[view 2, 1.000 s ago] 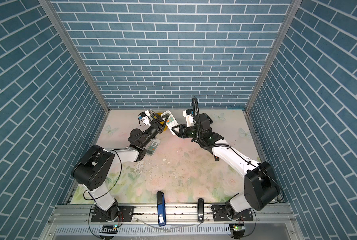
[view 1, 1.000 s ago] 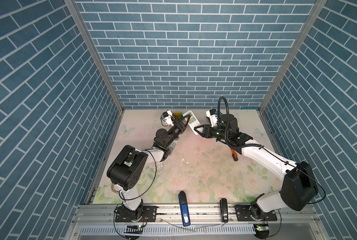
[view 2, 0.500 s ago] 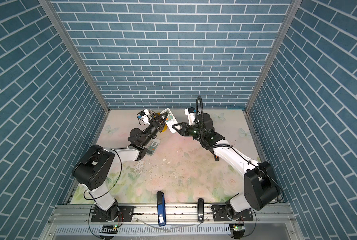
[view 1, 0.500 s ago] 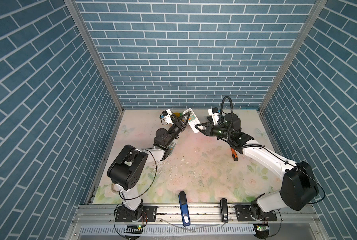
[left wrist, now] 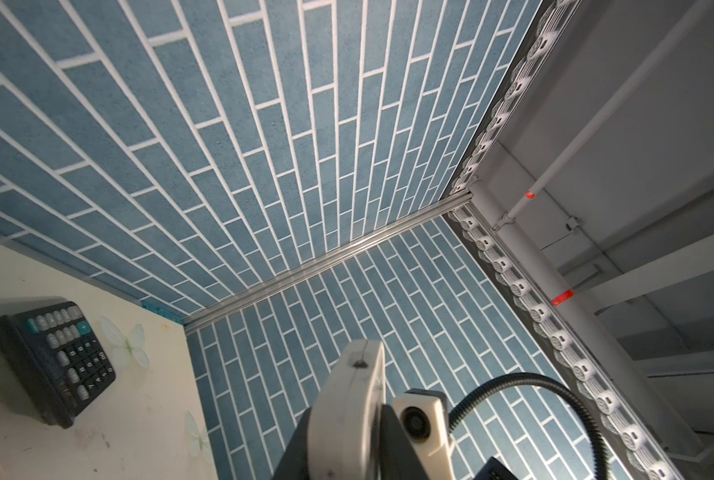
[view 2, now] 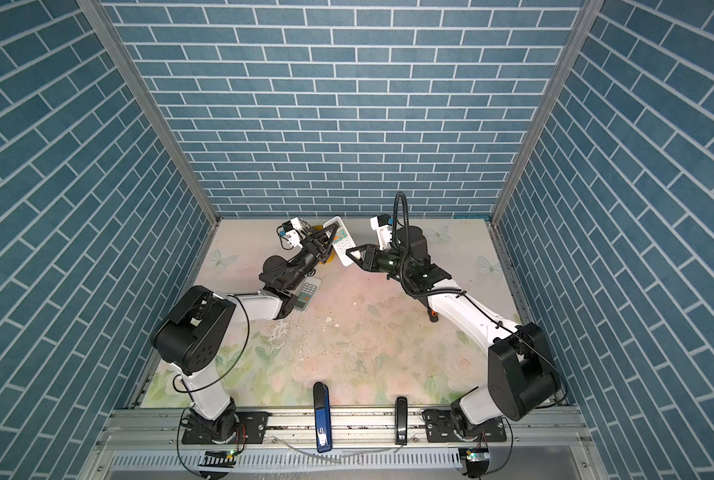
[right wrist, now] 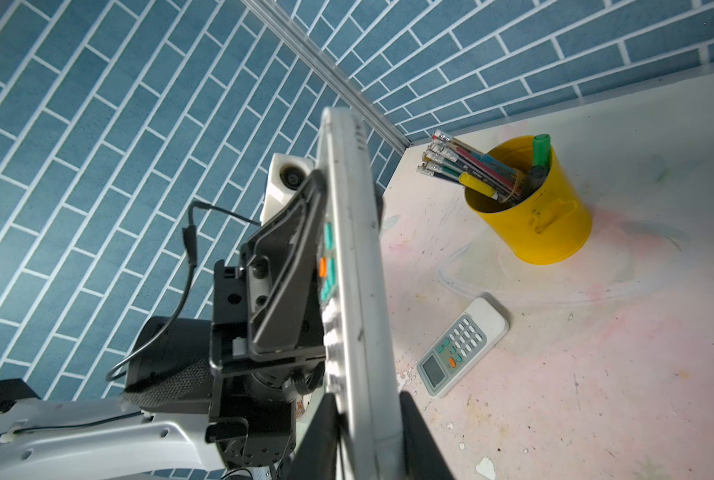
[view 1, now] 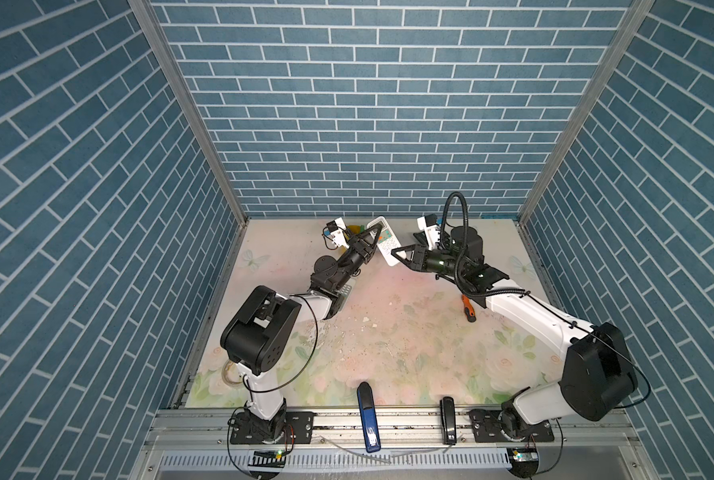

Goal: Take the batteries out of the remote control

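Observation:
A white remote control (view 1: 385, 244) (view 2: 340, 245) hangs tilted in the air at the back middle, held between both arms. My right gripper (view 1: 397, 254) (right wrist: 371, 432) is shut on its lower end, one finger on the button face and one on the back. My left gripper (view 1: 374, 239) (left wrist: 347, 436) flanks the remote's (left wrist: 351, 399) upper part closely. Whether its fingers (right wrist: 288, 266) still press cannot be told. The batteries are hidden. A second white remote (view 1: 344, 291) (right wrist: 463, 345) lies face up on the table under the left arm.
A yellow cup of pens (right wrist: 529, 216) stands at the back, a little left of the middle, behind the left gripper. A dark calculator (left wrist: 51, 361) lies near the back right. An orange-handled screwdriver (view 1: 468, 307) lies under the right arm. Two staplers, blue (view 1: 367, 415) and black (view 1: 447, 419), sit at the front edge.
My right gripper has closed on the remote's lower end. The left gripper's jaws have eased a little; the remote stays between them.

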Motion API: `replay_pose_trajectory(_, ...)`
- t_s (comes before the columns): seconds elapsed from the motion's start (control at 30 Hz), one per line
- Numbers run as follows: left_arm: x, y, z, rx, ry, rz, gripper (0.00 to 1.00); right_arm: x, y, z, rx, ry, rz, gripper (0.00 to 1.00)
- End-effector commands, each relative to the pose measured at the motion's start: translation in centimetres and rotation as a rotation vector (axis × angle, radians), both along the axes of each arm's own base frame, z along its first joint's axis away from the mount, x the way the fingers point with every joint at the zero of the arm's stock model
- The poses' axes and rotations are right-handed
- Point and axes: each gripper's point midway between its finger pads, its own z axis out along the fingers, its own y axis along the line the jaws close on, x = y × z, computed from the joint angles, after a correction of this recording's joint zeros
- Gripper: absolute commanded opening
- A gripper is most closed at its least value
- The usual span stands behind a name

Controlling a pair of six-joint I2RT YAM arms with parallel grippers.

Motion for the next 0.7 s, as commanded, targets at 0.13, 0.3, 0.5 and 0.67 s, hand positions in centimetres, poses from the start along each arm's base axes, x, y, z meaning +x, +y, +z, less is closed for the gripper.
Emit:
replay_pose_trajectory(0.13,-0.3,-1.0,-1.0,0.043,-0.010,-0.013,0.46,-1.1,-0.2,-0.3,-0.045,-0.046,0.033,0.00)
replay_pose_trajectory(0.3,-0.4,-0.6,-1.4,0.051,-0.001,0.005,0.48,-1.2,-0.6,-0.5,-0.088,-0.050,0.027,0.00)
replay_pose_trajectory(0.5,-0.2,0.2,-2.0,0.060,0.011,0.020,0.49,-1.2,-1.5,-0.4,-0.131,-0.067,-0.004,0.00)
replay_pose_trajectory(0.67,0.0,2.8,-3.5,0.070,0.056,0.061,0.49,-1.3,-3.2,-0.6,-0.253,-0.095,-0.050,0.00)
